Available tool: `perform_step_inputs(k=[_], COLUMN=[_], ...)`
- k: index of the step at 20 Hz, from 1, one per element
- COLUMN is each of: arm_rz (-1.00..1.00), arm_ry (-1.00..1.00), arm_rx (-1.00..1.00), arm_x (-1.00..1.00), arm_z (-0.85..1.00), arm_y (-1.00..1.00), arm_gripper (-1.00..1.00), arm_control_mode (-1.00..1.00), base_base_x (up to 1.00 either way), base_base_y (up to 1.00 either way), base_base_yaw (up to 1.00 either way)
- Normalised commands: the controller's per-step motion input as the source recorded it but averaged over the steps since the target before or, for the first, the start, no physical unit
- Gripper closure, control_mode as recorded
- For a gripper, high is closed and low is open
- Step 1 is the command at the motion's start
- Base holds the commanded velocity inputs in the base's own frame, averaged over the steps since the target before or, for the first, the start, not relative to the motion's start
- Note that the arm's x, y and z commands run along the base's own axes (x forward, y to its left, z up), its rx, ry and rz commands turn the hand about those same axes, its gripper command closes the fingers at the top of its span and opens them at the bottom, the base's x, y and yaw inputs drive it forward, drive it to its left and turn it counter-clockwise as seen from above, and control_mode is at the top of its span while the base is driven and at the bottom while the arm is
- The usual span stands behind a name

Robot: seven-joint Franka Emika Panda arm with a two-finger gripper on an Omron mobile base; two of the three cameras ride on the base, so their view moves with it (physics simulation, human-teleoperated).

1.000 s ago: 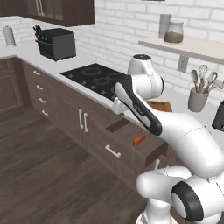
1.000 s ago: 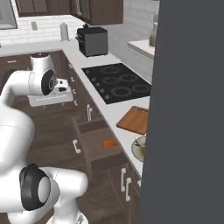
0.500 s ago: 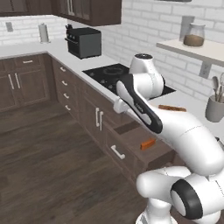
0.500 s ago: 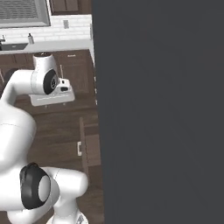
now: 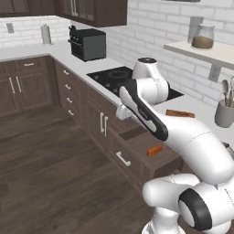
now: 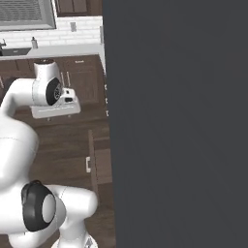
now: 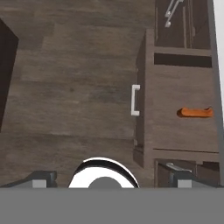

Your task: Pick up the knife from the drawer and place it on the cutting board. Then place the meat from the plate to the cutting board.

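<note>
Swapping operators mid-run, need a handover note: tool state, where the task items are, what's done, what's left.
Tool: open, holding nothing, over the floor in front of the drawer.
Drawer: pulled open. The knife lies inside it, not yet grasped.
Cutting board: on the counter behind the drawer.
Done: drawer is open.
Left: grasp the knife and set it on the cutting board, then move the meat from the plate to the board.

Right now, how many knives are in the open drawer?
1: the knife lies inside the drawer, near its back, orange handle showing. The arm hides part of the drawer in the left base view.
</note>
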Motion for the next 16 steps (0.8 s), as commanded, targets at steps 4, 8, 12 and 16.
perform_step_inputs(k=[4,8,12,16], arm_rz=[-0.01,-0.02,-0.05,-0.07], arm_ry=[0.19,0.09,0.15,0.13], arm_rx=[0.01,0.07,0.00,-0.02], arm_x=[0.44,0.43,0.47,0.47], arm_z=[-0.87,-1.00,-1.00,-0.91], arm_y=[-0.01,-0.71,-0.68,-0.06], arm_gripper=[-1.00,-1.00,-1.00,-1.00], arm_control_mode=[-1.00,-1.00,-1.00,-1.00], base_base_x=[0.00,0.00,0.00,0.00], base_base_y=[0.00,0.00,0.00,0.00], base_base_yaw=[0.00,0.00,0.00,0.00])
